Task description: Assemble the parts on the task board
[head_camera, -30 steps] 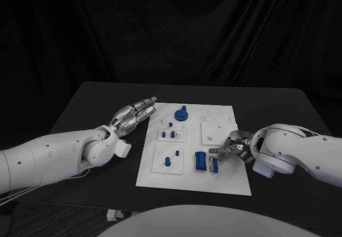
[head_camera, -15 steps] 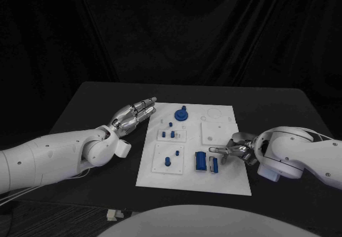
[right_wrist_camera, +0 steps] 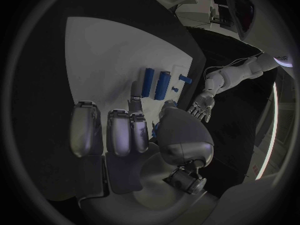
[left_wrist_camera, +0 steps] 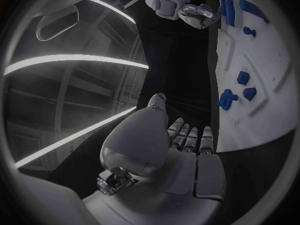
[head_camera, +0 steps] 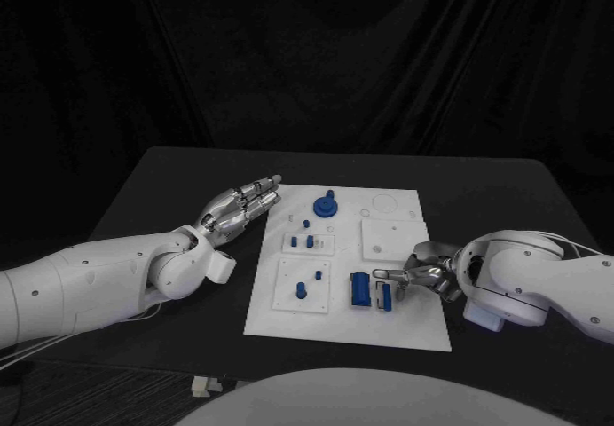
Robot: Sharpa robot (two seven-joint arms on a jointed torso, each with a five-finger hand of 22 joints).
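Note:
The white task board (head_camera: 345,315) lies mid-table. On it are a round blue knob (head_camera: 326,206), small blue pieces (head_camera: 302,240), a blue peg (head_camera: 301,288) and two upright blue blocks (head_camera: 361,290). My right hand (head_camera: 416,273) hovers at the board's right edge, just right of the blocks (right_wrist_camera: 156,82). Its fingers (right_wrist_camera: 119,130) are closed, holding nothing. My left hand (head_camera: 243,206) hovers open beside the board's left edge, fingers straight (left_wrist_camera: 187,137), holding nothing.
A recessed white square (head_camera: 388,238) sits on the board above my right hand. Bare black table (head_camera: 512,195) surrounds the board on every side. In the left wrist view the board (left_wrist_camera: 269,110) runs past the fingertips, with my right hand (left_wrist_camera: 197,12) at its far end.
My right arm has drifted slightly right and toward me, while its fingertips stay near the slim blue block. The left arm has not moved.

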